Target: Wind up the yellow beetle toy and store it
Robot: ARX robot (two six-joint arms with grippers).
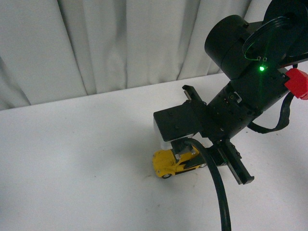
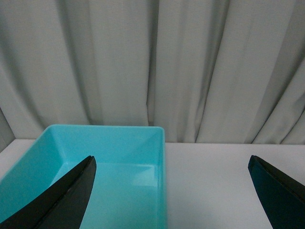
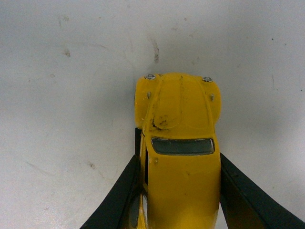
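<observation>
now the right end effector [image 3: 180,187] clamps the yellow beetle toy [image 1: 168,162] by its flanks, wheels on the desk [image 1: 72,168], near right. i'd drag it straight back, pressing down so the wheels bite. left end effector [image 2: 171,191] gapes, facing the teal bin [image 2: 114,143].

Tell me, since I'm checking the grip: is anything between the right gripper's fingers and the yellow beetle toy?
Nothing. The right wrist view shows the right gripper's fingers lying directly against the yellow beetle toy on both sides.

one yellow beetle toy [image 3: 183,186], one teal bin [image 2: 102,143]
</observation>
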